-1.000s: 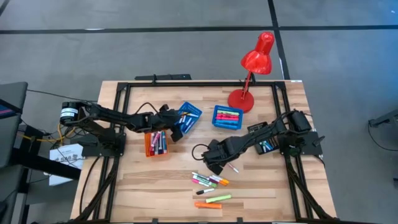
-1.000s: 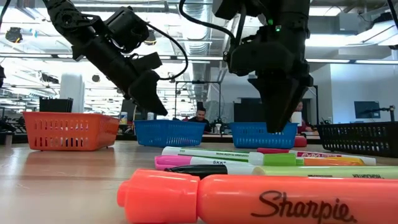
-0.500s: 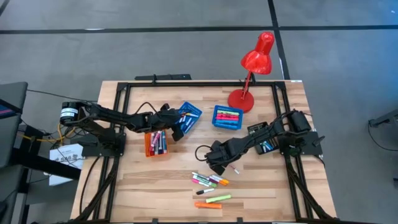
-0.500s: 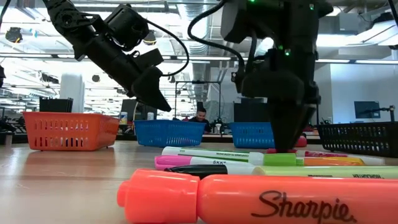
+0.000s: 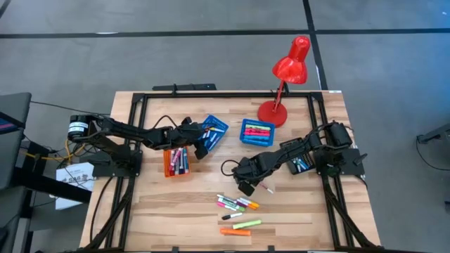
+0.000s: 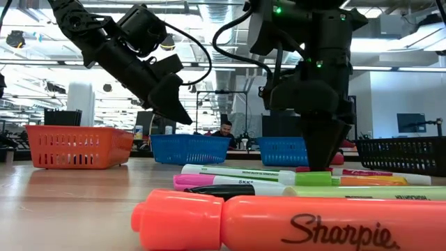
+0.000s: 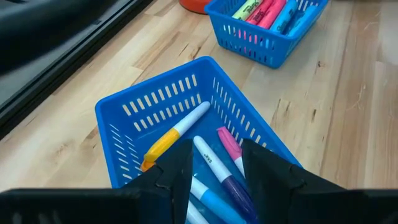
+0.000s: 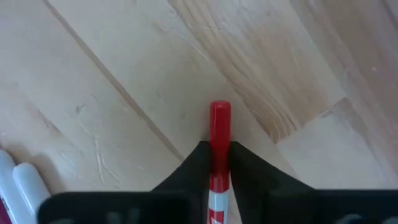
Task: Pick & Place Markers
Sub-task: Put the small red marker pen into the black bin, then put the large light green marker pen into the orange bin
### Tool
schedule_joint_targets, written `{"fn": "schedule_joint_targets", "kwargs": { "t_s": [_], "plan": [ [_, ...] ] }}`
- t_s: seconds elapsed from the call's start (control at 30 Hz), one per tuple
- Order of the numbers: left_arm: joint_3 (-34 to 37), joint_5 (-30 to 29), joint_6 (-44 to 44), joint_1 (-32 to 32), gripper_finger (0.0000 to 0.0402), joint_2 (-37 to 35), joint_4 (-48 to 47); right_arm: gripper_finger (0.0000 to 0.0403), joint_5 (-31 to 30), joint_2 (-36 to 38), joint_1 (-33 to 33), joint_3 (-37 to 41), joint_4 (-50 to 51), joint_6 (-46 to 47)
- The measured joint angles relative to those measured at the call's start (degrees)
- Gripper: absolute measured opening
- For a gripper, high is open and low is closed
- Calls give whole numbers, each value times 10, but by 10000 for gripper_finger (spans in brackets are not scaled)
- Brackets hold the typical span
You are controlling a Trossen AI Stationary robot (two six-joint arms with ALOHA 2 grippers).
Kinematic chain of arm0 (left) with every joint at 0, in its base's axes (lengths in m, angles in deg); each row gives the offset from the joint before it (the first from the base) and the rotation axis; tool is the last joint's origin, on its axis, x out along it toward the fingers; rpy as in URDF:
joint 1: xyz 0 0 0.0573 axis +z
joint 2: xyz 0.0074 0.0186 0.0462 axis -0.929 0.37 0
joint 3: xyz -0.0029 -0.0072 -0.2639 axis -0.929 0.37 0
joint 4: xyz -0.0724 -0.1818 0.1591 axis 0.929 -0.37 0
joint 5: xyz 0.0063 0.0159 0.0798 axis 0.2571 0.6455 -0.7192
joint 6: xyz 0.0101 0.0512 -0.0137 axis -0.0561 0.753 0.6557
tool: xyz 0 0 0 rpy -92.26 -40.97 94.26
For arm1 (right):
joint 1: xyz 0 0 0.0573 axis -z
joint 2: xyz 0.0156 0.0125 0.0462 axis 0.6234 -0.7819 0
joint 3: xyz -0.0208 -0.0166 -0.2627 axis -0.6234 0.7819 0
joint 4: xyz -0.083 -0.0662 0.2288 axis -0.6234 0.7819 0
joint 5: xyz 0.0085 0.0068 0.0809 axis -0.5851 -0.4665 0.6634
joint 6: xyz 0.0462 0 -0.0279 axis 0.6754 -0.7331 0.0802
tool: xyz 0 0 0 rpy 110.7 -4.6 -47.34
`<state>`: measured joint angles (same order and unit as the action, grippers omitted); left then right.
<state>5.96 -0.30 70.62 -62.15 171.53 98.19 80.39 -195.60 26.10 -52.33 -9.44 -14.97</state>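
We see the right claw (image 8: 219, 163) clamped on a red marker (image 8: 219, 134) at mid-worktop (image 5: 176, 211); our left claw (image 7: 214, 168) hangs open over the blue basket (image 7: 134, 112), inside its rim at ten o'clock.

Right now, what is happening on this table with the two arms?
The right gripper is down at the wooden table, its fingers closed around a red marker that lies apart from the other loose markers. The left gripper hovers open over a blue basket with several markers in it.
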Motion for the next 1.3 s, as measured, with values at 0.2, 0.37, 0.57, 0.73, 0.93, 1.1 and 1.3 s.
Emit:
{"fn": "schedule_joint_targets", "kwargs": {
  "t_s": [0.2,0.37,0.57,0.73,0.93,1.1,1.3],
  "plan": [
    [0,0,0,-1,135,0,0,17,-18,-1,10,-24,78,-20],
    [0,0,-19,-1,135,0,3,45,-64,18,11,-72,235,-15],
    [2,2,-28,-4,135,0,4,33,-158,69,13,-73,431,75],
    [3,3,-37,-16,135,0,5,21,-188,153,12,-13,420,125],
    [3,4,-58,-37,135,0,6,58,-222,249,32,113,312,136],
    [3,4,-58,-52,135,0,9,72,-200,293,64,201,249,141],
    [4,4,-75,-73,135,0,17,75,-184,309,105,210,235,136]
  ]
}}
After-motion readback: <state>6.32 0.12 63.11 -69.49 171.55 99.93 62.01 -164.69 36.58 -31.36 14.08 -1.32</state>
